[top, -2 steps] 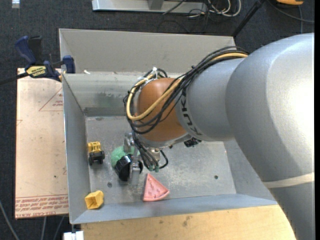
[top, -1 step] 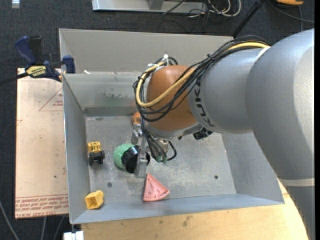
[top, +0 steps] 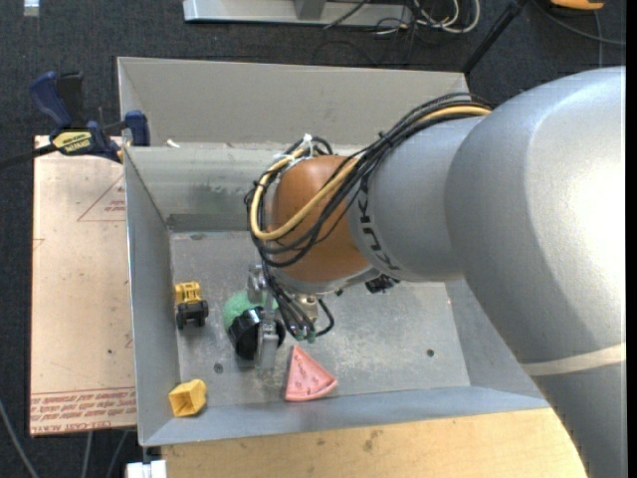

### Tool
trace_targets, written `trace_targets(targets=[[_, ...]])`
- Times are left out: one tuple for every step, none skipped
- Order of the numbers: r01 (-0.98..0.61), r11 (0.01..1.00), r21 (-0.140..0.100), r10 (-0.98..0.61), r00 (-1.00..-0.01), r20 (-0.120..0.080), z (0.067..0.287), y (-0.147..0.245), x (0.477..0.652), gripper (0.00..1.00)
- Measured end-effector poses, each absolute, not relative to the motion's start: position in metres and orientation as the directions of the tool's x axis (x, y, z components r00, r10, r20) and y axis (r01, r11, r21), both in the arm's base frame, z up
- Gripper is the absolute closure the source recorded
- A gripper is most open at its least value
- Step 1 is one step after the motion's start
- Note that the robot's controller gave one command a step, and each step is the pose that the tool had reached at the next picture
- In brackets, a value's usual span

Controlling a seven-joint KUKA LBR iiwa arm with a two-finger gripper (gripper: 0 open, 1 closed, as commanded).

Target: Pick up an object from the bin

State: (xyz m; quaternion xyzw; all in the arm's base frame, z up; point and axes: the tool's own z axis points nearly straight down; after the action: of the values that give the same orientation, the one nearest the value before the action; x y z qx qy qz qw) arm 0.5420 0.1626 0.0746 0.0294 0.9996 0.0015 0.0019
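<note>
Arm: the big grey arm is in from the right and covers the right half of the bin.
Lettering: there's writing running down the arm's side by the wrist. I read "KU" and what looks like the start of the next letter; the cables cross the rest.
Wrist: a rounded orange cover sits over the middle of the bin, with yellow and black cables looping across it and trailing back along the arm.
Tool: the tool is right down at the bin floor, left of centre and towards the near wall.
Tool state: can't tell how far open it is, and can't tell whether it has hold of anything. The wrist and a tangle of dark parts hide it.
Under the tool: two small things are here, a green piece and a black piece. The black one is just nearer than the green, and both are hard against the tool's left side.
Contact: whether the tool touches either piece, I can't tell.
Pink wedge: a pink wedge shaped like a melon slice lies flat, just near and right of the tool.
Toy truck: a yellow-and-black toy truck stands on the floor to the left of the green piece, clear of it.
Yellow block: a small yellow block sits in the near left corner, well apart from the tool.
Labels on the bin's things: none I can read.
</note>
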Motion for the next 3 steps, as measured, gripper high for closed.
trace_targets(targets=[[0.024, 1.0, 0.006, 0.024, -1.0, -0.005, 0.0754, 0.1596, 0.5636, 1.0], [0.024, 1.0, 0.006, 0.024, -1.0, -0.005, 0.0754, 0.1596, 0.5636, 1.0], [0.024, 1.0, 0.005, 0.024, -1.0, -0.003, 0.0805, 0.1594, 0.5627, 1.0]])
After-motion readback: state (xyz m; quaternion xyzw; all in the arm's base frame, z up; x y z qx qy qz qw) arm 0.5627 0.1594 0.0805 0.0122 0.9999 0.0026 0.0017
